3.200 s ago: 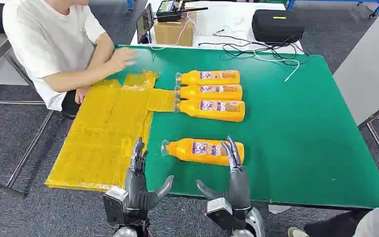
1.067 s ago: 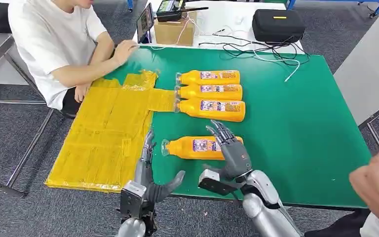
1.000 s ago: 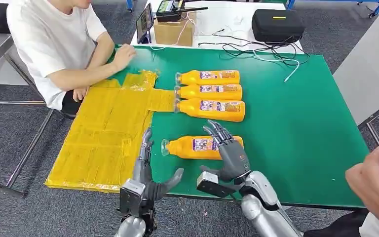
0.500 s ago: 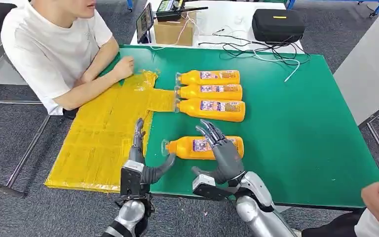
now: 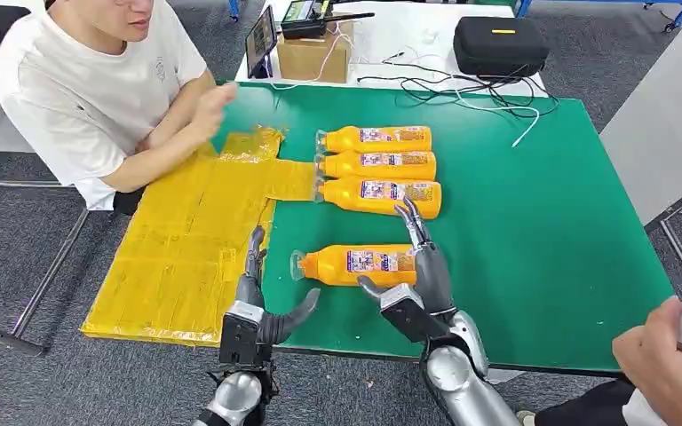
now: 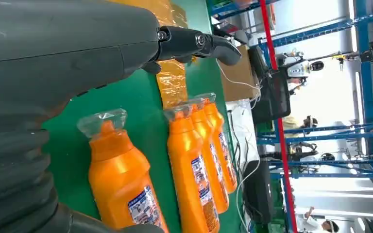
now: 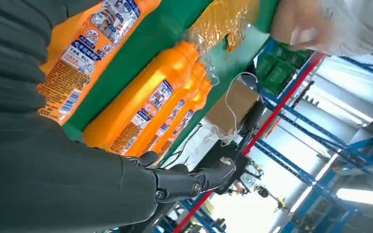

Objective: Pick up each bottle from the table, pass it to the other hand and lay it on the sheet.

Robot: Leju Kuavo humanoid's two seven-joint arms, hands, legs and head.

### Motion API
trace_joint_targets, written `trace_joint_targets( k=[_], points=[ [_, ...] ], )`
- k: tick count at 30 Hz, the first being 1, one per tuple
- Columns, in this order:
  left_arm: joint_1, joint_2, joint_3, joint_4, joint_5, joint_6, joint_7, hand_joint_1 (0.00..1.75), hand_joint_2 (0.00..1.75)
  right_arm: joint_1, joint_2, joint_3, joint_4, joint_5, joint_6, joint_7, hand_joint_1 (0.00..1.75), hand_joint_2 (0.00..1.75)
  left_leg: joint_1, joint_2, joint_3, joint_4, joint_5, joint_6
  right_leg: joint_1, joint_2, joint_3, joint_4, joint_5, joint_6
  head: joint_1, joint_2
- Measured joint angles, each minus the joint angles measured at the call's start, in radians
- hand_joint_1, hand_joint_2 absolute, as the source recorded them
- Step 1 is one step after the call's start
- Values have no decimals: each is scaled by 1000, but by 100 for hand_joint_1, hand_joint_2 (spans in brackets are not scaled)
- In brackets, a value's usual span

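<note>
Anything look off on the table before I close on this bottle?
Nothing spilled or damaged. The yellow sheet is crumpled at its far corner and overhangs the table's left edge. All four bottles lie flat; the near bottle lies apart from the row of three.

Labels on the orange bottles [image 5: 366, 264] show blue-and-white print and a barcode, too small and blurred to read; the person's shirt [image 5: 80, 89] logo stays illegible too.

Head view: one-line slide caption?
Open right hand at the nearest orange bottle on the green table; three more bottles beyond.
</note>
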Motion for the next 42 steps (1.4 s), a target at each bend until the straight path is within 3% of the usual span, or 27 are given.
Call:
trace_joint_targets(
  k=[11,18,26,30,33,38,42],
  points=[
    [5,0,0,-2,0,0,0,0,175,2,7,-15,0,-7,-5,-1,0,175,0,0,0,0,0,0,0,0,0,0,0,0,0,0],
    [2,0,0,0,-18,52,0,0,175,2,48,-70,5,-163,-6,-53,0,175,0,0,0,0,0,0,0,0,0,0,0,0,0,0],
    [0,0,1,-2,16,25,0,0,175,9,80,-84,22,-195,28,-59,0,175,0,0,0,0,0,0,0,0,0,0,0,0,0,0],
    [0,0,1,-5,21,8,0,0,175,18,79,-64,41,-25,-71,-61,0,175,0,0,0,0,0,0,0,0,0,0,0,0,0,0],
    [8,0,1,-18,19,-19,0,0,175,2,37,-25,87,197,-131,17,0,175,0,-1,0,0,0,0,0,0,0,0,0,0,0,0],
    [47,8,-2,-69,-13,-59,31,0,175,-28,-30,-8,147,409,-146,133,0,175,-1,-2,-1,0,0,0,-1,-1,0,0,0,0,0,0],
    [65,13,-5,-102,-42,-63,50,0,175,-68,-55,-1,183,496,-139,179,0,175,-1,-2,-1,0,0,0,-1,-1,0,0,0,0,0,0]
  ],
)
